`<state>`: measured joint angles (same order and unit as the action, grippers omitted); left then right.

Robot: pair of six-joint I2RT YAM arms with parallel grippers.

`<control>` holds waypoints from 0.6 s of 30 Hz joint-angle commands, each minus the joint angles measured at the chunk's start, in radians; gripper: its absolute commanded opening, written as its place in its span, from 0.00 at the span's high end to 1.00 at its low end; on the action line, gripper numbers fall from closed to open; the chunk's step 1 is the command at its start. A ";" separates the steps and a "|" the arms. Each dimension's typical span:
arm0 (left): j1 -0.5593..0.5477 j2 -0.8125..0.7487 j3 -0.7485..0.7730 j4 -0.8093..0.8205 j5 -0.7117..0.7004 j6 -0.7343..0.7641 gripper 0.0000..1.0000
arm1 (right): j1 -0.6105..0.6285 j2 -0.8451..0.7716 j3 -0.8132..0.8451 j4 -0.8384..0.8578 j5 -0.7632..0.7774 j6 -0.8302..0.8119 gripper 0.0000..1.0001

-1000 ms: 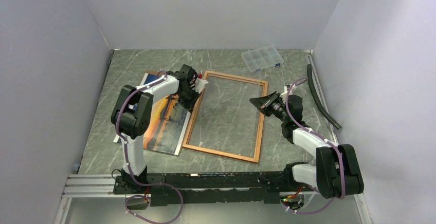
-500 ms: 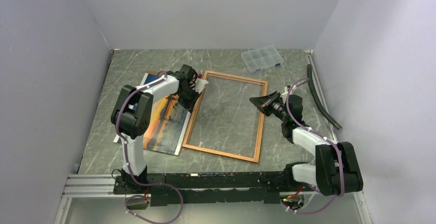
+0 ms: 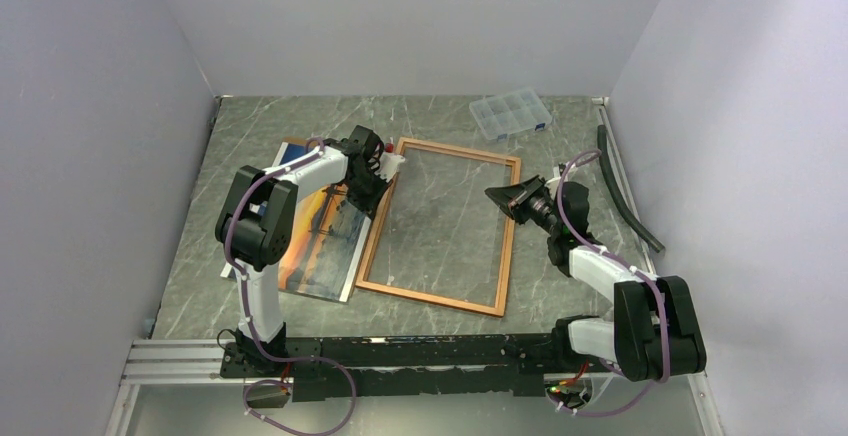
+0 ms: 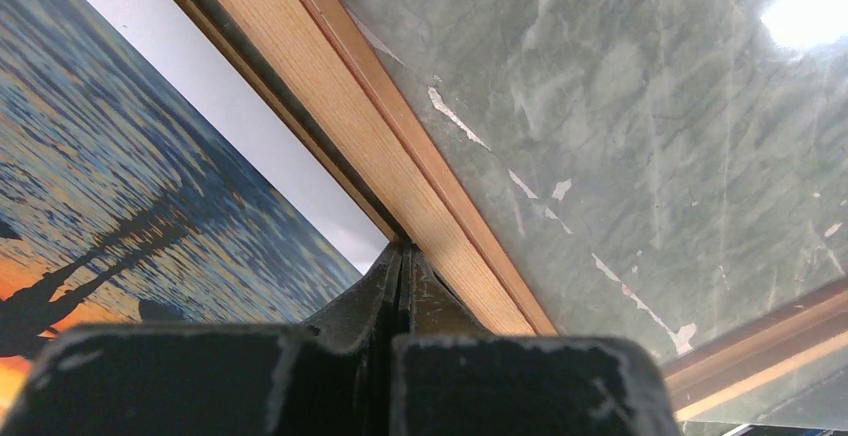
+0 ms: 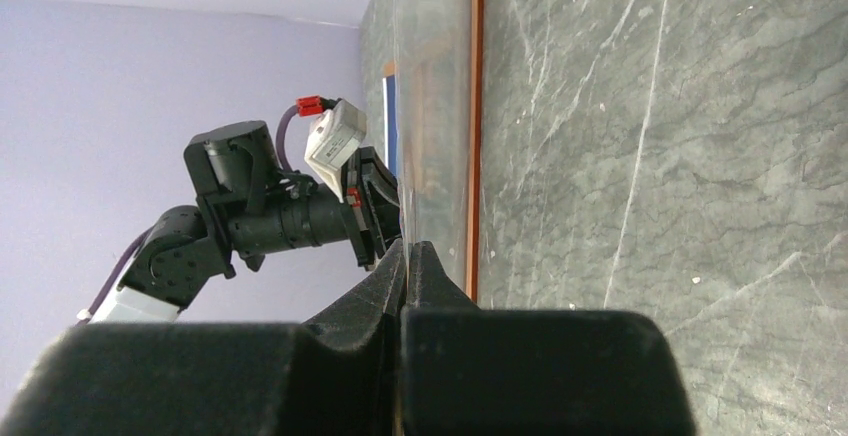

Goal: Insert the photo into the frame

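Observation:
The frame [image 3: 436, 300], thin reddish-brown wood under a clear pane, lies flat mid-table. The photo [image 3: 318, 246], an orange sunset over blue water, lies picture-up beside the frame's left rail, partly under my left arm. My left gripper [image 3: 376, 206] is shut. In the left wrist view its tips [image 4: 403, 248] sit in the crack between the photo's white margin [image 4: 230, 106] and the frame's outer side [image 4: 340, 106]. My right gripper [image 3: 490, 194] is shut at the frame's right rail. The right wrist view has its tips [image 5: 405, 246] at the pane's edge. I see nothing pinched in the left; the right pinches the pane and holds it up off the table.
A small clear compartment box [image 3: 510, 114] sits at the back right. A black strip [image 3: 625, 191] lies along the right wall. Walls close in the table on three sides. My left arm [image 5: 270, 216] shows across the frame in the right wrist view.
My right gripper has stayed in place. The left arm, frame and photo have not moved.

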<state>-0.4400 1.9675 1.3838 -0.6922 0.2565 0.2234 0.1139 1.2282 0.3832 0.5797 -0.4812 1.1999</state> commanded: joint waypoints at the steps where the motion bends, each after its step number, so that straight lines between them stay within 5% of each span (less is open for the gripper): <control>1: -0.017 -0.036 -0.006 0.032 0.056 -0.006 0.98 | 0.004 -0.015 0.053 0.027 0.005 -0.003 1.00; 18: -0.017 -0.037 -0.012 0.037 0.053 -0.003 0.97 | 0.004 0.089 0.056 0.046 0.020 -0.065 1.00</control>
<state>-0.4400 1.9644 1.3792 -0.6880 0.2512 0.2237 0.1078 1.3144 0.3939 0.5739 -0.4496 1.1606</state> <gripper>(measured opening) 0.032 0.010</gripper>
